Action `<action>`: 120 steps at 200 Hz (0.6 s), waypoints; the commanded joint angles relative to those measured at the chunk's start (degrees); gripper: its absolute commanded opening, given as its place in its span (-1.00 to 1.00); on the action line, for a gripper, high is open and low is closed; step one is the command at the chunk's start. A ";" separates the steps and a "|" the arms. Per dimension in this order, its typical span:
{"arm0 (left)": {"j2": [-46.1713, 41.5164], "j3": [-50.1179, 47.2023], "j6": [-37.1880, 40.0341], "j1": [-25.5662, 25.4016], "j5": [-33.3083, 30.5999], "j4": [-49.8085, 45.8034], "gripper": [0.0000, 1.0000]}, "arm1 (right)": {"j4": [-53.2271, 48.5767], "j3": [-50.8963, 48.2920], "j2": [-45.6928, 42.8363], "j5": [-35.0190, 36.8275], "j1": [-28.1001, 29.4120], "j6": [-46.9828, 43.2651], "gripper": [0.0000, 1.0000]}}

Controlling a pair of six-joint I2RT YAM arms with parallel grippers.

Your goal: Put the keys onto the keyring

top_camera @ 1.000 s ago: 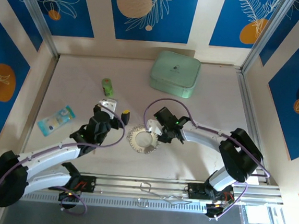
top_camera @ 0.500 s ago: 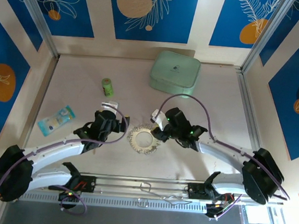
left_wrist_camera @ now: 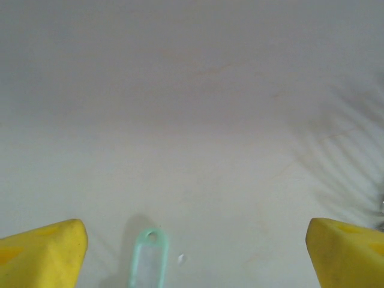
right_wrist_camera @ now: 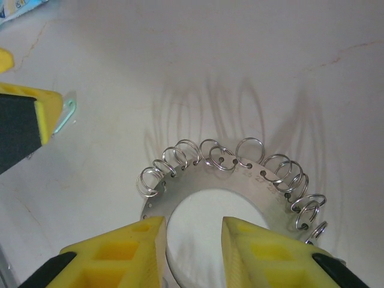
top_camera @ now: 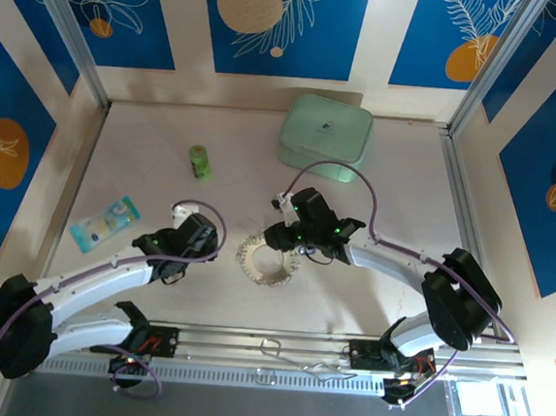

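Right gripper (right_wrist_camera: pixel 193 227), narrowly parted, hovers over the silvery link-rimmed metal keyring (right_wrist_camera: pixel 240 172); wide-open left gripper (left_wrist_camera: pixel 193 233) straddles a small pale-green key (left_wrist_camera: pixel 148 259).

The keyring (top_camera: pixel 266 259) lies on the table (top_camera: pixel 386 193), in front of the case (top_camera: pixel 326 137).

overhead wide, wrists close, keyring (top_camera: pixel 247 260) shared

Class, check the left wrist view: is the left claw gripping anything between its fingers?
No: the left claw has its yellow fingers wide apart, touching nothing.
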 commanded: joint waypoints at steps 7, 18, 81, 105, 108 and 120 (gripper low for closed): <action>-1.33 1.47 -7.54 2.87 -2.64 -11.39 0.82 | -2.52 1.22 0.85 -1.28 0.44 0.25 -0.39; -1.09 1.28 -9.50 3.95 -2.04 -12.88 0.82 | -1.86 1.03 1.03 -1.62 0.40 0.33 -0.39; 6.87 3.48 -9.55 4.92 6.15 -10.59 0.31 | -1.21 1.13 1.06 -2.18 0.56 -0.28 -0.43; 9.40 3.60 -12.70 4.92 8.54 -10.93 0.27 | -1.28 0.46 0.97 -1.91 0.47 -0.35 -0.44; 9.66 3.59 -13.02 4.92 8.73 -10.90 0.27 | -1.41 0.47 1.13 -1.91 0.42 -0.34 -0.44; 10.30 3.51 -13.79 4.96 9.02 -10.82 0.27 | -2.63 0.96 2.12 -2.38 0.54 -0.24 -0.44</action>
